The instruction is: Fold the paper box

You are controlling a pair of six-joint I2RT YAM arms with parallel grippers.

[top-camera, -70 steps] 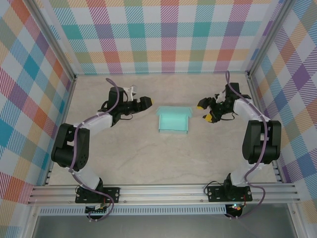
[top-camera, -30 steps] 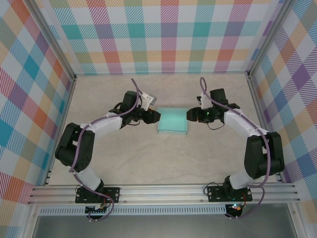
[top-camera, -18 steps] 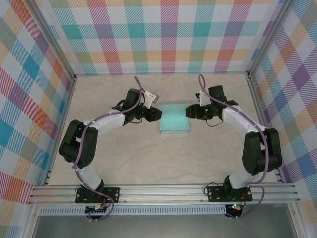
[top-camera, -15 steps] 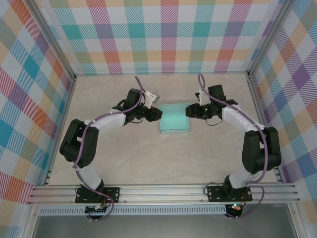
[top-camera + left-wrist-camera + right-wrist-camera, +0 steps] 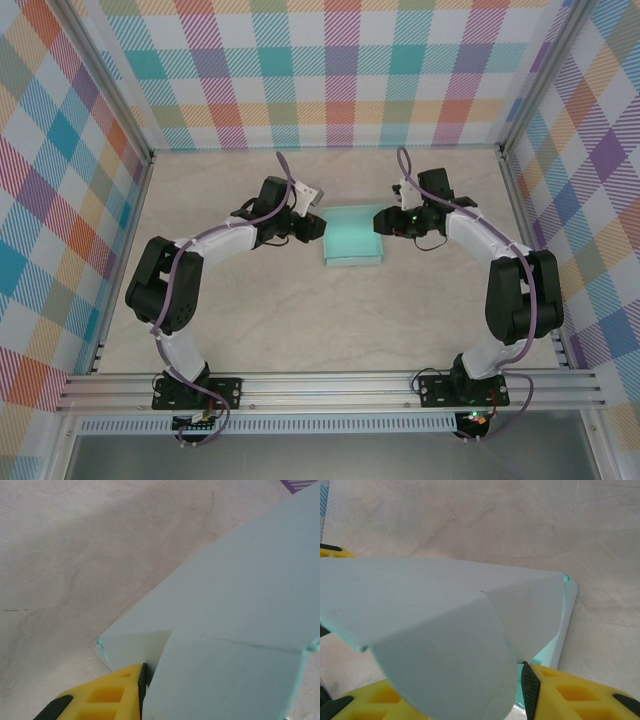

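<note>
Both arms have come in from well out to the sides. A couple of seconds ago they hung clear of the paper box [image 5: 353, 238]; now each one is right at it. The box sits in the middle of the tabletop [image 5: 300, 320], a little toward the far side, and has barely shifted.

The left claw [image 5: 318, 228] is at the box's left far corner and has been narrowing as it arrives. In its wrist view one yellow finger [image 5: 107, 695] shows, its dark pad right against the edge of a raised flap. The card hides the other finger, so I cannot tell whether the claw has pinched the flap or is just beside it.

The right claw [image 5: 382, 219] is at the right far corner. In its wrist view the fingers stand about halfway apart, straddling a creased, standing piece of card. The right-hand finger [image 5: 570, 692] touches that card with its pad. I cannot tell whether this is a real grip or only a loose bracket around the flap.

I judge that the approach is over and the fold itself is beginning: the two side flaps are the ones being worked, from both ends at once. The card is thin, so uneven pressure could drag the box sideways or crumple a corner.
</note>
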